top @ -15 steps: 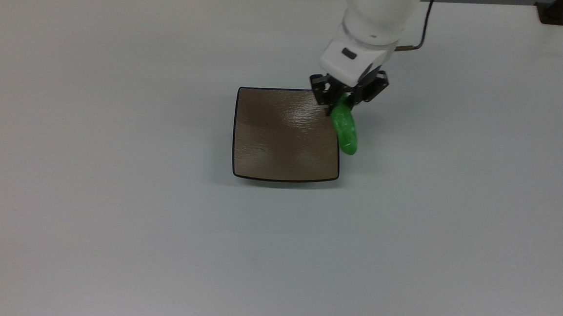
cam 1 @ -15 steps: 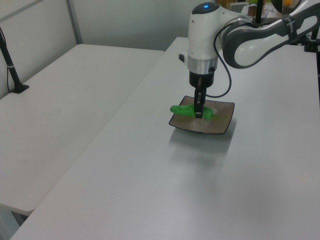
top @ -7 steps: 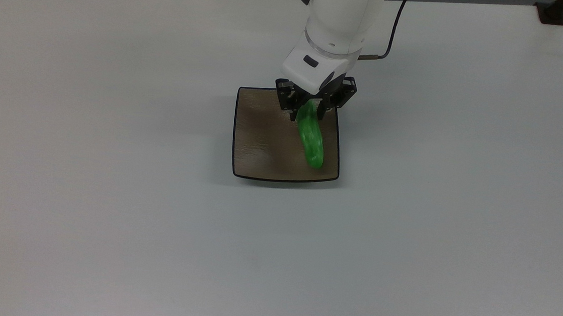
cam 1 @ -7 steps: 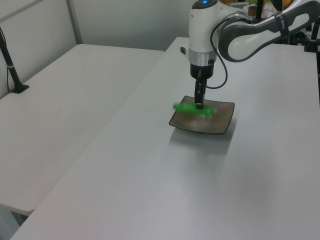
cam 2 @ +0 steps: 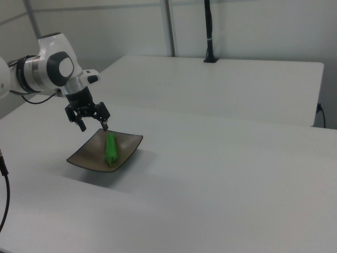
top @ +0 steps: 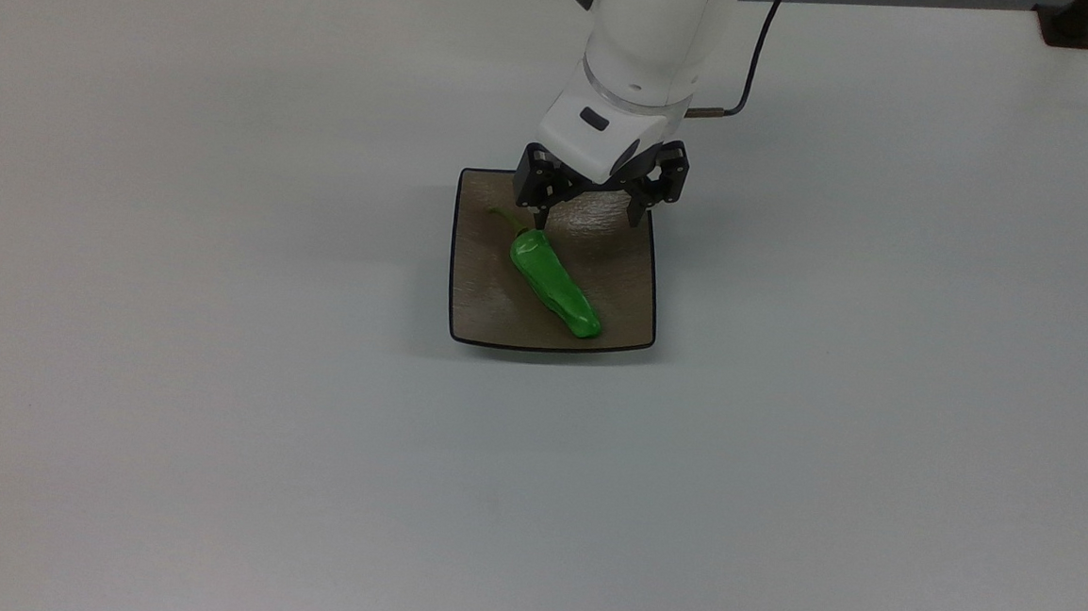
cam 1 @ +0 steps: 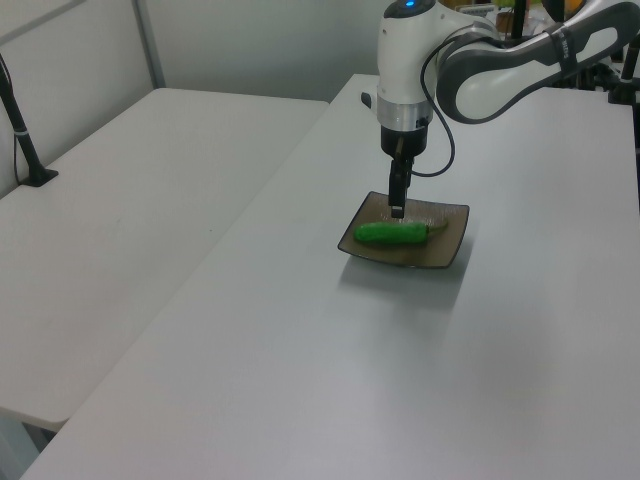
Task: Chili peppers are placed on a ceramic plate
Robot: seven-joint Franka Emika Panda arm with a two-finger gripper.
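Lying diagonally across the ceramic plate (top: 479,292), the green chili pepper (top: 553,282) points its stem toward the top view's upper left. Above the plate's far edge hangs the claw (top: 593,216), its fingers spread apart and holding nothing. Plate and pepper rest on the white table (top: 219,371).

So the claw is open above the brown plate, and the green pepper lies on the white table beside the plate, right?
Not quite. The gripper is open above the ceramic plate, but the chili pepper lies on the plate itself, not on the table beside it. The top view shows this clearly.
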